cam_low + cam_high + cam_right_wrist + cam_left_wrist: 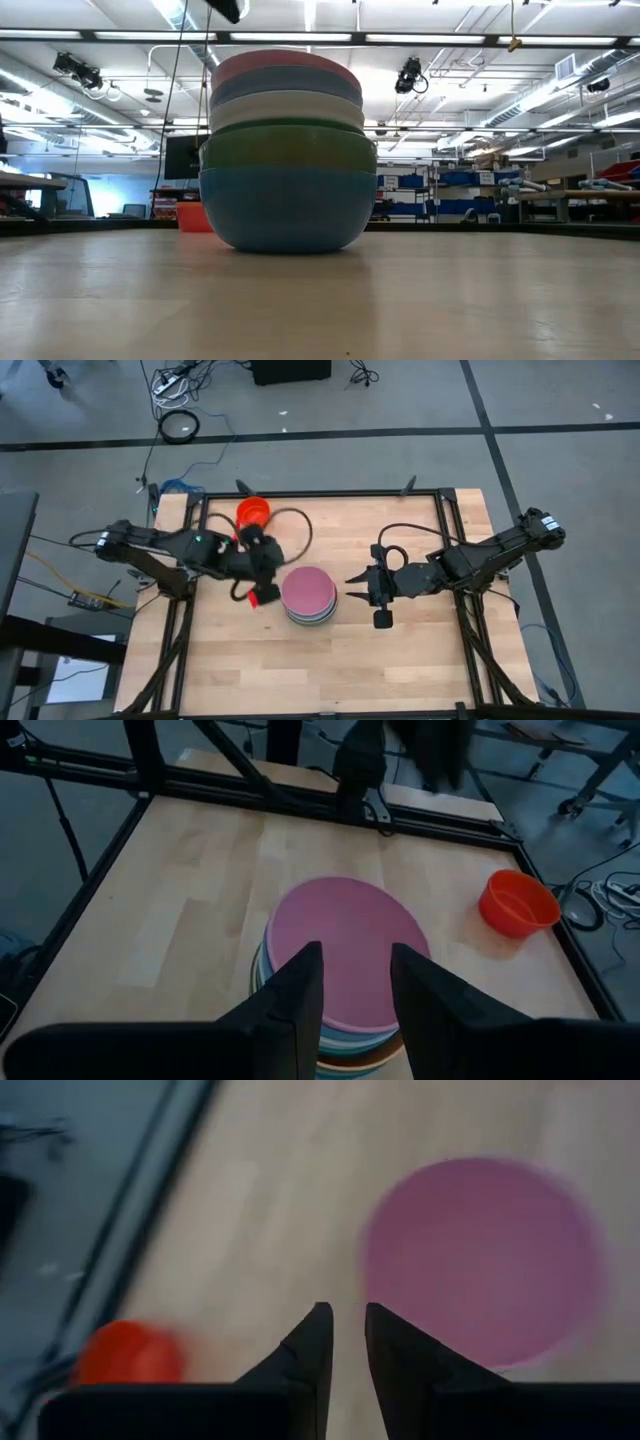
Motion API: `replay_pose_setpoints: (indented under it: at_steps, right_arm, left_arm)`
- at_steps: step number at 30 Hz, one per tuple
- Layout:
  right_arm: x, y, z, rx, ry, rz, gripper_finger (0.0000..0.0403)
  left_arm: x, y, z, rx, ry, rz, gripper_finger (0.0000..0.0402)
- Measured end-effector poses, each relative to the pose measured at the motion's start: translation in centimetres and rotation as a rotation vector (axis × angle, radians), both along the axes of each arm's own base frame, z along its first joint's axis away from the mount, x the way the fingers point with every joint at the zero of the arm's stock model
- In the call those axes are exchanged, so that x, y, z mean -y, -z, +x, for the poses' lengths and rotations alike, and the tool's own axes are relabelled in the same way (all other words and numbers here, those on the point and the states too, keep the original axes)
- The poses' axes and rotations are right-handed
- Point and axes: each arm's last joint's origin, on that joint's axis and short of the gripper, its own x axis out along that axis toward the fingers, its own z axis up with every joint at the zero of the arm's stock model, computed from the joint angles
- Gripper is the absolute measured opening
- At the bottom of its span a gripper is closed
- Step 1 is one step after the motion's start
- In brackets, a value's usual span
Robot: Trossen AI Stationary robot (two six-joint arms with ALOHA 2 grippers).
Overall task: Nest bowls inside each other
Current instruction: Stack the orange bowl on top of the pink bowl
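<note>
A stack of bowls [308,596] stands mid-table, a pink one [345,945] on top and a blue one [285,212] at the bottom on the wood. A single orange-red bowl [253,513] stands upright on its base near the far left edge, apart from the stack. My left gripper [262,582] hangs above the table just left of the stack, its fingers [348,1330] narrowly open with nothing between them. My right gripper [352,588] hovers just right of the stack, pointing at it, open [357,970] and empty.
A black metal frame [120,830] runs round the table's edges. Bare wood [330,670] lies between the stack and the near edge. My left arm's cables loop above the table [290,525] beside the orange-red bowl, and other cables lie on the floor beyond the far edge.
</note>
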Motion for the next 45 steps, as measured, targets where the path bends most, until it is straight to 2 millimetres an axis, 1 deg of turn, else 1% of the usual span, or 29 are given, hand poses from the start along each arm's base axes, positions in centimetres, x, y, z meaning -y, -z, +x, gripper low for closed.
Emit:
replay_pose_setpoints:
  at_steps: [3, 9, 16, 25, 33, 45]
  right_arm:
    - [0.1, 0.0, 0.0, 0.0, 0.004, 0.0, 0.0106]
    - [0.2, 0.0, 0.1, 0.001, 0.008, 0.0, 0.0106]
    - [0.2, 0.0, 0.1, 0.001, 0.008, 0.001, 0.0106]
    - [0.2, 0.0, 0.1, 0.002, 0.016, 0.015, 0.0106]
    - [0.2, 0.1, 0.0, -0.003, 0.028, 0.037, 0.0106]
    - [0.4, 0.1, 0.0, 0.005, 0.091, 0.007, 0.0106]
  left_arm:
    - [-1.4, -0.1, -0.6, -0.044, -0.038, 0.042, 0.0072]
    - [-4.2, 0.1, -0.8, -0.14, -0.081, 0.119, 0.0072]
    - [-7.6, 0.2, -1.1, -0.213, -0.134, 0.156, 0.0072]
    - [-11.2, 0.2, -1.9, -0.27, -0.214, 0.172, 0.0072]
    - [-13.0, 0.2, -2.4, -0.289, -0.248, 0.156, 0.0072]
    - [-13.7, 0.2, -2.6, -0.292, -0.238, 0.138, 0.0072]
